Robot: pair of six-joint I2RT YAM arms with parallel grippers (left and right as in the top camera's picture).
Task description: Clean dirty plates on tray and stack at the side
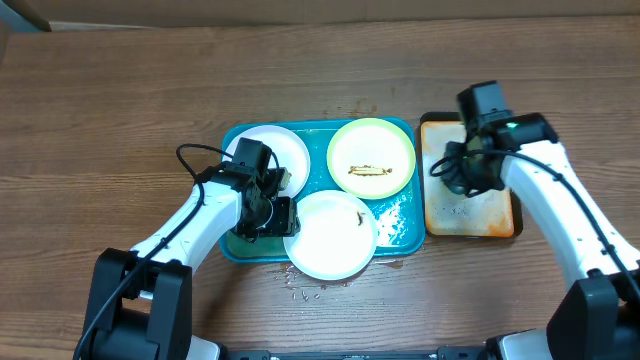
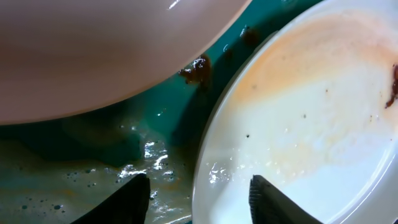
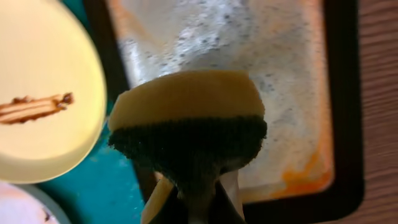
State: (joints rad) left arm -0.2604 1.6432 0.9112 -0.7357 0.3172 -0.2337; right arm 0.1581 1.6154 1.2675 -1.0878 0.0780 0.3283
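Note:
The teal tray (image 1: 400,228) holds three plates. One white plate (image 1: 290,150) lies at its back left and a yellow-green plate (image 1: 371,157) with a brown smear at its back right. The other white plate (image 1: 330,238) overhangs the front edge. My left gripper (image 1: 272,213) is open at that front plate's left rim. In the left wrist view the left gripper (image 2: 202,194) straddles the front plate (image 2: 311,112), one finger over the wet tray (image 2: 62,155) and one over the plate, gripping nothing. My right gripper (image 3: 193,202) is shut on a yellow and dark green sponge (image 3: 186,118).
A smaller orange tray (image 1: 495,215) with a black rim, stained inside, stands right of the teal tray, with the right gripper (image 1: 468,168) and sponge above it. Small drops of liquid lie on the wooden table in front of the teal tray.

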